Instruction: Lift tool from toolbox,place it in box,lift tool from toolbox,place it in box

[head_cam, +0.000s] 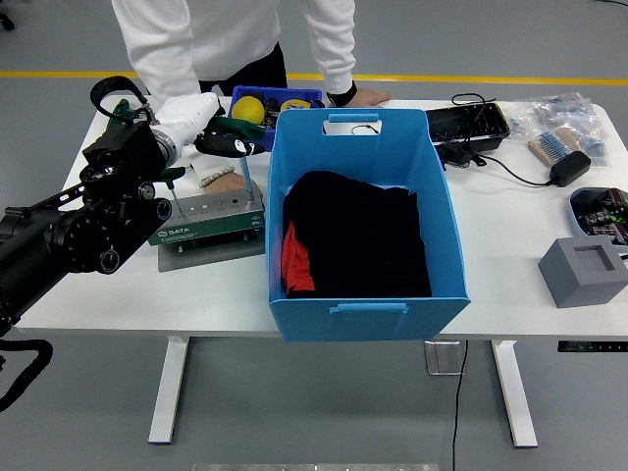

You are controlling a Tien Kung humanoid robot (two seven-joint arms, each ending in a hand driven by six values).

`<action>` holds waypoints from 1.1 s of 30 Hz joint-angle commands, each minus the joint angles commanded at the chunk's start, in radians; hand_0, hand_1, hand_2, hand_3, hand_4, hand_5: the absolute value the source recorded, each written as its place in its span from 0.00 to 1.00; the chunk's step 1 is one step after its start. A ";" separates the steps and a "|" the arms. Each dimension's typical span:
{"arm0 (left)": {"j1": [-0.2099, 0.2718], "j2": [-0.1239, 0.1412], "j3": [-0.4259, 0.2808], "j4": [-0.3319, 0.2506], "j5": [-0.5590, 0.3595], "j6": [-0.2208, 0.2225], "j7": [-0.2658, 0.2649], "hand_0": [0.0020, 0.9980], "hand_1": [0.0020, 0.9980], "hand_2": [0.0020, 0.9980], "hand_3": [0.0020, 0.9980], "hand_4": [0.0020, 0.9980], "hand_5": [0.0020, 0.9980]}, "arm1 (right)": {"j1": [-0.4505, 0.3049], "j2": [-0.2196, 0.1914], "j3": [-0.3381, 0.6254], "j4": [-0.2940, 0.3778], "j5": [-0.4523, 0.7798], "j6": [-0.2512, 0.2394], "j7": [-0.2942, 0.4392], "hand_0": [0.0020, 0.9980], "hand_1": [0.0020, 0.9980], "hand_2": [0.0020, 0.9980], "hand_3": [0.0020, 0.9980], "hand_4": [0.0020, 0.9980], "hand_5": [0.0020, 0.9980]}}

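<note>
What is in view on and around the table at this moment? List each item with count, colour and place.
blue box: 1, blue, table centre, holds black and red cloth
screwdriver: 1, green and black handle, in the left hand, above the toolbox
toolbox: 1, green and grey, left of the blue box
blue bin: 1, blue, far side, holds a yellow item
black tray: 1, black, far right of the box
power adapter: 1, black, right side, cabled
grey block: 1, grey, right near edge
table: 1, white
person: 1, white sleeves, far side, a hand resting on the table
left hand: 1, white, gripping the screwdriver
</note>
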 joint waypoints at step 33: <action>-0.087 0.073 0.106 -0.068 0.067 0.110 -0.200 0.07 0.00 0.01 0.02 0.74 0.60 | -0.006 0.000 0.007 -0.004 0.001 0.001 -0.001 0.65 0.63 0.71 0.55 0.78 0.67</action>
